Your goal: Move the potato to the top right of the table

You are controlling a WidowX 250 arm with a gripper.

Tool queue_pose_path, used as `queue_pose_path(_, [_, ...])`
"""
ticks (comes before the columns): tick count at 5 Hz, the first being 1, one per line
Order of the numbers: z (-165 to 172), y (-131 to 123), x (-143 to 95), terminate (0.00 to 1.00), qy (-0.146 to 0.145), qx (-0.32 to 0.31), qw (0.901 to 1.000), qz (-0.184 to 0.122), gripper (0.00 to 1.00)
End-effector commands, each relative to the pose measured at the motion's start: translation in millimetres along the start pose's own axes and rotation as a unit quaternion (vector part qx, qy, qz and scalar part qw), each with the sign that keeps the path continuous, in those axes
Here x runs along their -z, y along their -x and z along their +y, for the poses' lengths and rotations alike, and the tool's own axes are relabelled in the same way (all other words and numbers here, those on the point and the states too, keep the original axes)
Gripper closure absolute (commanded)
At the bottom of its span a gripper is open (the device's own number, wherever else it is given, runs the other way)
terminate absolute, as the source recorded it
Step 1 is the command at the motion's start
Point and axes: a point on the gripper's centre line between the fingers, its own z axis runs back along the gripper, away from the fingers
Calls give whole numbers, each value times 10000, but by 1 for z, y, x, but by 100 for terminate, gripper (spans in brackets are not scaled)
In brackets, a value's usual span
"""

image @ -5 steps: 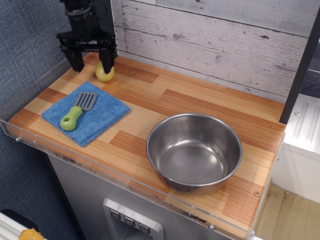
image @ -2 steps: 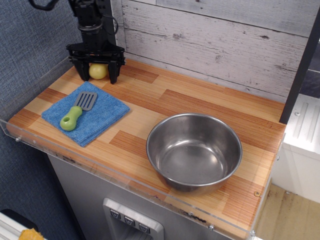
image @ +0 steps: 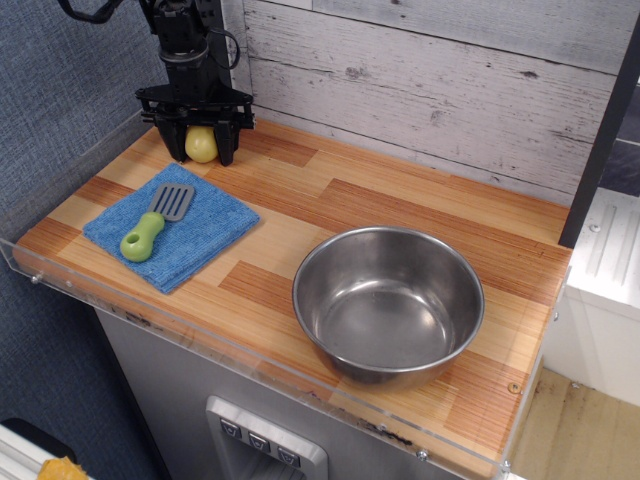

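Note:
The potato [image: 201, 145] is a small pale yellow-green egg shape resting at the back left of the striped wooden table [image: 340, 210], near the plank wall. My black gripper [image: 198, 148] hangs straight down over it, fingertips at the table surface. The jaws stand on either side of the potato with no gap showing on either side, so the gripper is closed on it. One finger [image: 228, 148] stands to the potato's right. The top of the potato is hidden by the gripper body.
A blue folded cloth [image: 172, 235] lies at the front left with a green-handled grey spatula [image: 153, 222] on it. A large steel bowl [image: 388, 303] stands at the front right. A clear acrylic rim [image: 250, 372] runs along the front edge and right side.
The gripper has moved right and come down so that the potato now sits between its fingers instead of under the right finger. The potato has shifted slightly on the table.

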Motion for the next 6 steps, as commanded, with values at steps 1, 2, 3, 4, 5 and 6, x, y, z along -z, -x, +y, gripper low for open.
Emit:
queue_pose_path(1, [-27, 0, -90, 0, 366, 80, 9945, -974, 100])
queue_pose_path(2, [-69, -5, -107, 0, 1128, 720, 9840, -1173, 100])
queue_pose_path(3, [-117, 4, -118, 0, 1582, 1131, 9776, -801, 100])
queue_pose_path(4, [-159, 31, -133, 0, 1704, 1164, 9768, -577, 100])
queue_pose_path(5, [-189, 62, -137, 0, 1371, 1258, 9820, -318, 100])
queue_pose_path(6, [-203, 80, -129, 0, 945, 1212, 9876, -326, 100])
